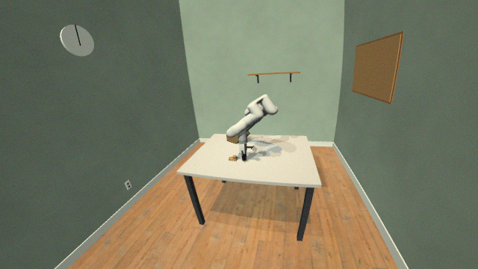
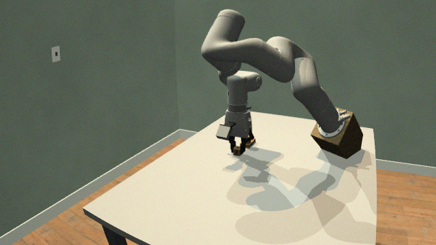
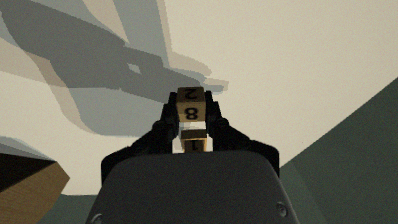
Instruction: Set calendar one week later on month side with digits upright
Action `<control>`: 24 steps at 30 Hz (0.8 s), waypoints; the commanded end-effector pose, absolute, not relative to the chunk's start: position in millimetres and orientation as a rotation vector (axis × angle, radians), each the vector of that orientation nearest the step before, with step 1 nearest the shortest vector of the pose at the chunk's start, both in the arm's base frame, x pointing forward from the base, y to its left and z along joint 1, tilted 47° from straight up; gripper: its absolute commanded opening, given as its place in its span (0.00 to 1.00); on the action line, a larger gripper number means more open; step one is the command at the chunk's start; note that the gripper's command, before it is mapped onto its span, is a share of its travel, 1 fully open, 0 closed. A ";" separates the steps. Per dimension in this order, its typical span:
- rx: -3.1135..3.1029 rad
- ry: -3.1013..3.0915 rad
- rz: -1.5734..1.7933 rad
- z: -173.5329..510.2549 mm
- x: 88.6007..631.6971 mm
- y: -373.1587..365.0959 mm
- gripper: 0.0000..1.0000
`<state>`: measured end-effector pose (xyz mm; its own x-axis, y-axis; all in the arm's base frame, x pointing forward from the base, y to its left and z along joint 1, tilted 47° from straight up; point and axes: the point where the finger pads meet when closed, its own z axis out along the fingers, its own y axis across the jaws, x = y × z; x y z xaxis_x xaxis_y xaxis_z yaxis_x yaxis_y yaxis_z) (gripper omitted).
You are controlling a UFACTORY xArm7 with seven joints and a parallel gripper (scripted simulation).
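My gripper points down, shut on a small wooden cube. In the wrist view the cube shows a 2 and an 8, both upside down. It is low, at or just above the table; I cannot tell which. The wooden calendar tray is close beside the gripper, partly hidden behind a finger in the exterior view. A second cube shows a 1 in the wrist view, below the held cube in the picture and partly hidden by the gripper body. The calendar's month name cannot be read.
The white table carries the arm's wooden base block, well away from the gripper. The arm arches above the table and casts shadows over it. The table's edge shows at the right in the wrist view.
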<state>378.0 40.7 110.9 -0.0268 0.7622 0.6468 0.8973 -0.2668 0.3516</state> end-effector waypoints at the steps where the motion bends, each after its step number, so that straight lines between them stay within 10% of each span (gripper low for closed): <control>1: -2.066 -1.785 -1.173 111.5 378.5 39.5 0.27; 24: -2.066 -1.785 -1.173 111.5 378.5 39.5 0.27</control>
<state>378.0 40.7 110.9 -0.0268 0.7622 0.6468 0.8973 -0.2668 0.3516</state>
